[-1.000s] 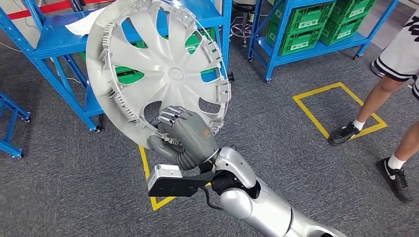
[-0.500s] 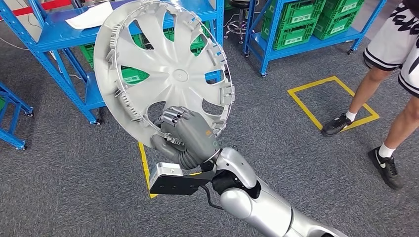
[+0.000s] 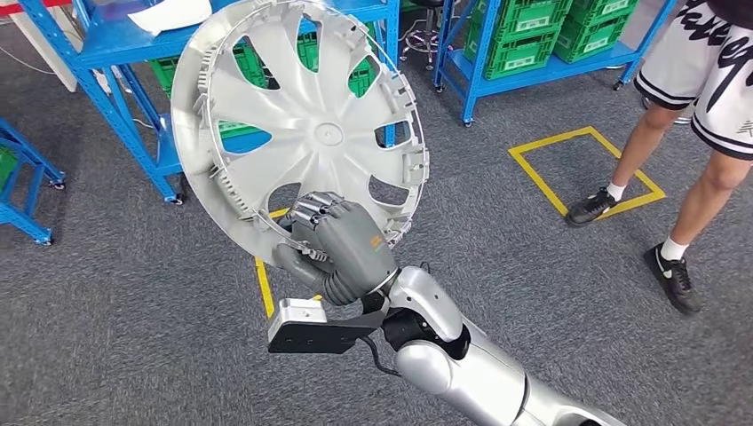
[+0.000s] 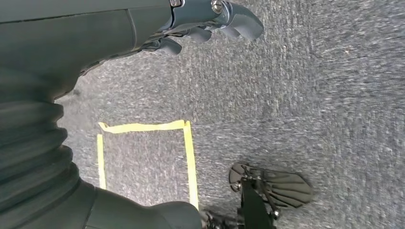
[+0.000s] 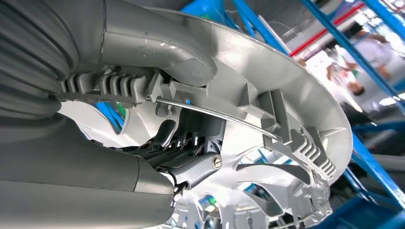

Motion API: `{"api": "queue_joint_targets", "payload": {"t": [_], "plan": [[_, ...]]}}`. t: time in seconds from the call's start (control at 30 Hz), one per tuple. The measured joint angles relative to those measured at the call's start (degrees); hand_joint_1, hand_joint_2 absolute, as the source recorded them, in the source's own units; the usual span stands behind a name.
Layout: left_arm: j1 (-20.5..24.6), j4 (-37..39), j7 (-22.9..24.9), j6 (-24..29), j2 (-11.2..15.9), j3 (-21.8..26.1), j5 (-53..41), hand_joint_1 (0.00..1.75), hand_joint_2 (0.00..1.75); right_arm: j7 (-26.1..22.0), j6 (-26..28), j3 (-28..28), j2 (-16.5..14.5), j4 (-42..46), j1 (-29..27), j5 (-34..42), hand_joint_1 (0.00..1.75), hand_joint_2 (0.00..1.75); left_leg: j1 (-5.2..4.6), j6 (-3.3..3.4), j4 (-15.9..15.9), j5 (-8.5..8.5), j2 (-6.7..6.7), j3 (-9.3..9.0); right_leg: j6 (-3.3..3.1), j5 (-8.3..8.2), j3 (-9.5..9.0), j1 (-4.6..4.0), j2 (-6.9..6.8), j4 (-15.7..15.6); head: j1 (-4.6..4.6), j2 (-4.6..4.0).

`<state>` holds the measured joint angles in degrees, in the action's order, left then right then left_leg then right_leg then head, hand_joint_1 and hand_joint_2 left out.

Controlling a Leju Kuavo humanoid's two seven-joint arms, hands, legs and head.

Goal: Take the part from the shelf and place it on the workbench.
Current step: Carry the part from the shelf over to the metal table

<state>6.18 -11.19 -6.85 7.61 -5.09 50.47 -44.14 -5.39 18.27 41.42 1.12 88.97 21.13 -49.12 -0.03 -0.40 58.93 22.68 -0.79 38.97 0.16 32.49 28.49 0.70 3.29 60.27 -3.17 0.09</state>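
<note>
The part is a large silver wheel cover (image 3: 320,133) with curved spokes and a clipped rim, held upright above the grey carpet with its ribbed back towards me. My right hand (image 3: 342,244) grips its lower rim, fingers hooked through a spoke opening. In the right wrist view the wheel cover (image 5: 296,109) fills the frame and my thumb (image 5: 157,52) presses on the rim over its wire ring. My left hand (image 4: 210,19) hangs above the carpet, fingers loosely apart, holding nothing.
A blue shelf rack (image 3: 133,89) stands behind the cover, with a sheet of paper on it. Another blue rack with green crates (image 3: 519,40) is at the back right. A person's legs (image 3: 701,133) stand at the right, beside a yellow tape square (image 3: 582,169).
The whole picture has shifted, so the camera has moved: racks, tape square and person sit further back and to the left. The cover stays in my right hand's grip.
</note>
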Motion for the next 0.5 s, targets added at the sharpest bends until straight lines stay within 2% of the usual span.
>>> {"api": "queue_joint_targets", "payload": {"t": [0.03,0.1,0.13,0.17,0.23,0.27,0.3,0.33,0.37,0.4,0.43,0.47,0.5], "plan": [[0.0,0.0,0.0,0.0,0.0,-0.1,-0.2,0.00,1.75,0.0,0.2,0.0,0.1,0.0,-0.1,-0.3,1.75,1.75,0.00,-0.34,0.0,-0.51,-0.42,0.23,-0.38,0.98,-0.97,-0.15,-0.15,-1.8,0.01,0.00],[-0.1,0.0,0.2,0.0,0.1,-0.3,-0.4,0.00,1.75,-0.1,0.5,0.0,0.4,0.0,-0.2,-0.7,1.75,1.75,0.22,-1.12,0.0,-1.09,-0.97,0.59,-1.23,0.47,-0.63,-0.09,-1.42,-2.1,0.00,0.00],[-0.2,0.0,0.2,0.1,0.1,-0.3,-0.5,0.00,1.75,-0.1,0.5,0.0,0.4,0.0,-0.2,-0.8,1.75,1.75,0.34,-1.50,0.9,-0.09,-0.84,1.07,-1.69,-0.01,-0.36,-0.03,-2.06,-2.2,0.17,0.00],[-0.2,0.1,0.3,0.1,0.1,-0.4,-0.5,0.00,1.75,-0.1,0.6,0.1,0.5,0.0,-0.2,-0.9,1.75,1.75,0.44,-1.83,2.9,1.80,-0.52,1.84,-2.05,-0.51,0.01,0.08,-2.69,-2.3,0.34,0.00],[-0.3,0.1,0.3,0.1,0.0,-0.6,-0.5,0.00,1.75,-0.1,0.7,0.1,0.7,0.0,-0.4,-1.1,1.75,1.75,0.64,-2.39,9.7,6.79,0.17,4.05,-2.36,-1.32,0.97,0.05,-3.81,-2.2,0.65,0.00],[-0.3,0.1,0.3,0.1,0.1,-0.6,-0.6,0.00,1.75,0.0,0.7,0.1,0.8,0.0,-0.6,-1.1,1.75,1.75,0.73,-2.60,13.1,8.26,0.32,4.88,-2.35,-1.68,1.47,0.02,-4.38,-2.2,0.67,0.00],[-0.3,0.1,0.4,0.1,0.1,-0.6,-0.6,0.00,1.75,0.0,0.7,0.1,0.9,0.0,-0.8,-1.1,1.75,1.75,0.81,-2.76,15.2,8.66,0.44,5.00,-2.28,-2.00,1.95,0.02,-4.97,-2.2,0.67,0.00],[-0.4,0.1,0.4,0.1,0.1,-0.6,-0.6,0.00,1.75,0.0,0.8,0.1,1.0,0.0,-1.0,-1.1,1.75,1.75,0.89,-2.83,15.1,8.11,0.58,4.07,-2.18,-2.27,2.33,0.02,-5.53,-2.2,0.68,0.00],[-0.4,0.1,0.4,0.1,0.1,-0.6,-0.6,0.00,1.75,0.0,0.8,0.1,1.1,0.0,-1.1,-1.1,1.75,1.75,0.94,-2.81,12.7,6.92,0.93,1.88,-2.06,-2.47,2.60,0.03,-6.11,-2.2,0.68,0.00],[-0.4,0.1,0.4,0.1,0.1,-0.6,-0.6,0.00,1.75,0.0,0.8,0.1,1.1,0.0,-1.2,-1.2,1.75,1.75,0.95,-2.71,8.6,5.84,1.78,-1.14,-1.91,-2.61,2.65,0.02,-6.67,-2.1,0.68,0.00],[-0.3,0.1,0.4,0.1,0.1,-0.6,-0.6,0.00,1.75,0.0,0.9,0.1,1.1,0.0,-1.2,-1.2,1.75,1.75,0.73,-2.43,4.4,5.34,2.86,-4.03,-1.71,-2.72,2.69,-0.07,-7.21,-2.1,0.70,0.00],[-0.3,0.1,0.4,0.2,0.1,-0.6,-0.6,0.00,1.75,0.0,1.0,0.1,1.2,0.0,-1.2,-1.3,1.75,1.75,0.44,-1.98,1.3,5.00,3.76,-6.06,-1.44,-2.83,2.64,-0.15,-7.72,-2.1,0.63,0.00],[-0.2,0.1,0.3,0.2,0.1,-0.6,-0.6,0.00,1.75,-0.1,1.1,0.1,1.2,0.0,-1.2,-1.5,1.75,1.75,0.17,-1.51,-0.4,5.10,4.34,-6.99,-1.15,-2.92,2.58,-0.25,-8.19,-2.1,0.58,0.00]]}}
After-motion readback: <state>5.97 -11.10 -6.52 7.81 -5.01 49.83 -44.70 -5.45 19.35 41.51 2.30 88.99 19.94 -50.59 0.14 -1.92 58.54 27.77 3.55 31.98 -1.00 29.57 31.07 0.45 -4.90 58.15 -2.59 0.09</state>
